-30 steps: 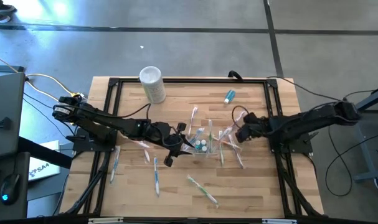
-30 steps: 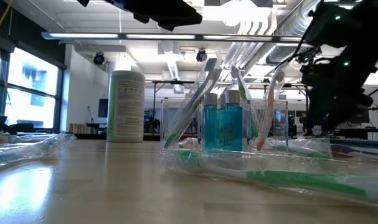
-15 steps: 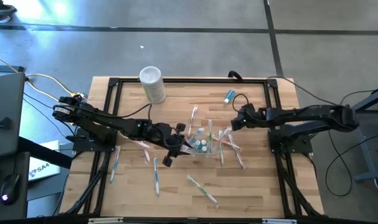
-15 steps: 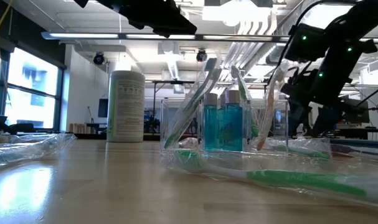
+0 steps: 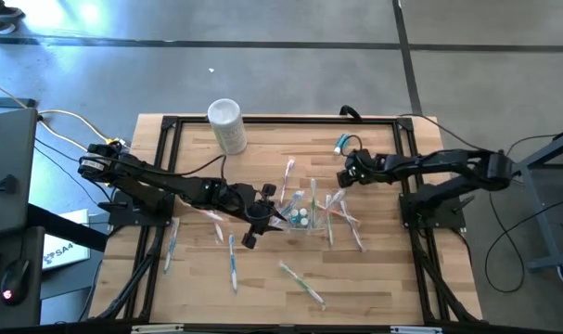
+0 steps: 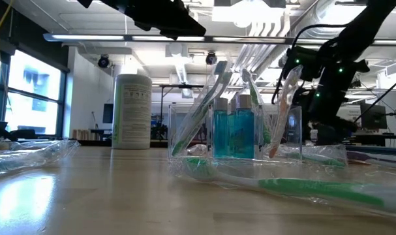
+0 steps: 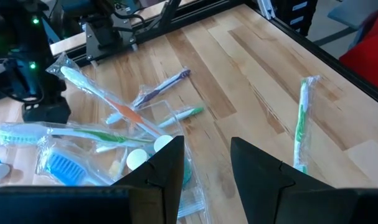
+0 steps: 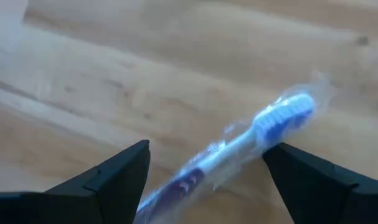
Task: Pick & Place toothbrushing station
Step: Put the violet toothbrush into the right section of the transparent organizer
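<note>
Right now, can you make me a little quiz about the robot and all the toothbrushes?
1. True or false: the white bottle lies flat on the table.
2. What lies between the open fingers of the right gripper? A) a blue toothbrush B) a spoon C) a sock
3. Fill in: the teal tubes stand inside the clear ____.

Key: 1 false; 2 A; 3 cup.

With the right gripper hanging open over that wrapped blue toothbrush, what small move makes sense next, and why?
Probably a straight descent, then closing. The right gripper has its fingers spread wide, and the wrapped blue toothbrush lies on the table between them, not yet gripped. The left gripper waits beside the clear cup.
</note>
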`<act>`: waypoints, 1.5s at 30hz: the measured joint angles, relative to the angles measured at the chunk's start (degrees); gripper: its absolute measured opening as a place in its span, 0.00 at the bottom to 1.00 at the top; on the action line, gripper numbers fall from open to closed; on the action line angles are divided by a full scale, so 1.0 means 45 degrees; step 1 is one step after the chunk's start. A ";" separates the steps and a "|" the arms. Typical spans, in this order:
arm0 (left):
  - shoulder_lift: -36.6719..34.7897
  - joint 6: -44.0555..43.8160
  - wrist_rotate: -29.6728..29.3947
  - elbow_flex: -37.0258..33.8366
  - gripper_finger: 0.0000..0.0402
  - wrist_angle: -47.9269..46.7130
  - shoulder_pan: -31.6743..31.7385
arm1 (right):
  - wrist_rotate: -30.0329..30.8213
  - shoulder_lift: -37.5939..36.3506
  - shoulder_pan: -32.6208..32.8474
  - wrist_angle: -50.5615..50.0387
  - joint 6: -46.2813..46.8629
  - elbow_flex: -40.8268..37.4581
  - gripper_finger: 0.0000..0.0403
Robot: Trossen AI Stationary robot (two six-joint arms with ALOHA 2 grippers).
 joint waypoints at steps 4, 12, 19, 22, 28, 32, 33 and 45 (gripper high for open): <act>0.0000 0.0000 0.0003 0.0000 0.31 -0.0004 0.0000 | -0.0028 0.0047 -0.0267 0.0560 -0.0789 -0.0052 0.77; 0.0000 0.0000 0.0010 0.0000 0.31 0.0001 0.0000 | 0.0204 0.0076 -0.0608 0.0332 -0.2484 -0.0077 0.52; 0.0000 0.0000 0.0044 0.0000 0.31 0.0001 0.0000 | 0.0757 0.0096 -0.0608 0.0352 -0.4434 -0.0096 0.10; 0.0000 0.0000 0.0044 0.0000 0.31 0.0001 0.0000 | 0.0931 0.0096 -0.0599 0.0381 -0.5187 -0.0096 0.03; 0.0000 0.0000 0.0041 0.0000 0.31 0.0001 0.0000 | 0.1167 -0.0226 -0.0584 0.0516 -0.5855 -0.0128 0.02; 0.0000 0.0000 0.0039 0.0000 0.31 -0.0004 0.0000 | 0.1302 -0.1130 -0.0242 0.0159 -0.6096 -0.0154 0.01; 0.0000 0.0000 0.0039 0.0000 0.31 -0.0004 0.0000 | 0.1275 -0.1484 -0.0127 0.0057 -0.6161 -0.0131 0.01; 0.0001 -0.0264 0.0034 0.0000 0.31 -0.0091 0.0000 | 0.0400 -0.6937 0.3449 -0.2539 -0.5637 -0.0120 0.01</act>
